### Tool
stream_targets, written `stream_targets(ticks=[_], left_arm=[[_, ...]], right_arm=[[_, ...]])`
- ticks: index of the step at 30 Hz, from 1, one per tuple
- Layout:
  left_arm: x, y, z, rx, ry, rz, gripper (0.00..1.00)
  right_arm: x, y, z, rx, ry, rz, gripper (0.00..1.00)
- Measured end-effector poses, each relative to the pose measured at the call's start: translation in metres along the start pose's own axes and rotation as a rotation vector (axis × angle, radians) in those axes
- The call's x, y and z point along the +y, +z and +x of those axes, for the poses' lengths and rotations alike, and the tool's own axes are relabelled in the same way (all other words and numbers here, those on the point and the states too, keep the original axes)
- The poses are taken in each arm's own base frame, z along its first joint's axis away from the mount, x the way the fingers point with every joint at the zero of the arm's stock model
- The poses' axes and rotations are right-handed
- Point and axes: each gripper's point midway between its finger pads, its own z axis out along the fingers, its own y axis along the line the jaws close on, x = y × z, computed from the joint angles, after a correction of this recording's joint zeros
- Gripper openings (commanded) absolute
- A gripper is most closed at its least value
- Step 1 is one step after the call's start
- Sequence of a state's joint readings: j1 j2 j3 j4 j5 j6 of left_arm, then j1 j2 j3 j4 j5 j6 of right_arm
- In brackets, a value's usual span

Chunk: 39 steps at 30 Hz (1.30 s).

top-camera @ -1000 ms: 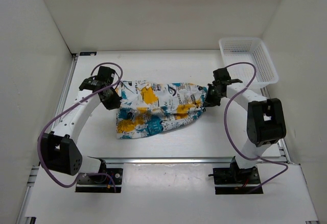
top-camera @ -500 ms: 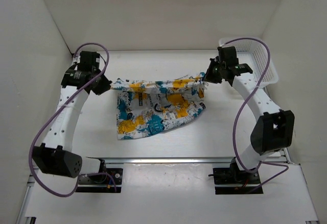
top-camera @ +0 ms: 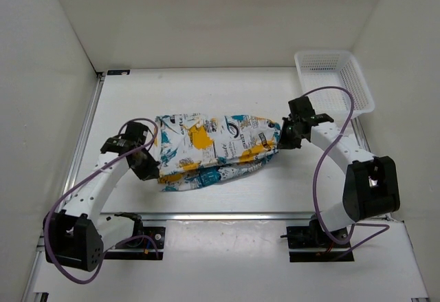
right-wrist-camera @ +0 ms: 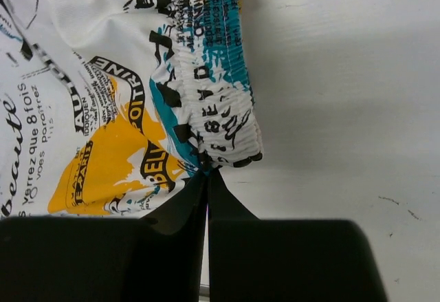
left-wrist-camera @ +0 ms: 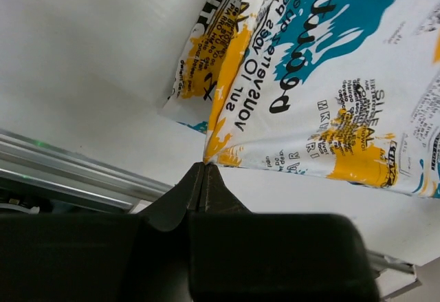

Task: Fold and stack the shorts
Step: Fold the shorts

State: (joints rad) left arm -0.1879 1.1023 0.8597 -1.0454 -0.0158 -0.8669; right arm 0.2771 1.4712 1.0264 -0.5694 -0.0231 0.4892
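Left gripper (left-wrist-camera: 204,173) was pinched tight on a thin hem corner of the shorts (top-camera: 213,147). Right gripper (right-wrist-camera: 206,171) was clamped on the ruched elastic waistband. The soft printed fabric lay doubled and rumpled, mid-table (top-camera: 206,95), between both arms. A rigid mesh basket (top-camera: 335,82) sat at the far right corner.

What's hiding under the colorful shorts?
Only the white table shows around the shorts. A lower layer of the same fabric peeks out along their near edge. Anything beneath the middle is covered, so I cannot tell.
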Motion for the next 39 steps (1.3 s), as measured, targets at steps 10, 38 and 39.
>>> stream_targets(ticks=[10, 38, 39], left_arm=[[0.002, 0.010, 0.015, 0.053, 0.021, 0.001, 0.55], [-0.051, 0.084, -0.010, 0.142, 0.163, -0.100, 0.15], [-0.047, 0.087, -0.006, 0.153, 0.163, -0.112, 0.15]], right_arm=[[-0.007, 0.007, -0.002, -0.012, 0.001, 0.038, 0.52], [0.013, 0.066, 0.036, 0.158, -0.054, -0.001, 0.10], [0.012, 0.070, 0.044, 0.185, -0.041, -0.012, 0.10]])
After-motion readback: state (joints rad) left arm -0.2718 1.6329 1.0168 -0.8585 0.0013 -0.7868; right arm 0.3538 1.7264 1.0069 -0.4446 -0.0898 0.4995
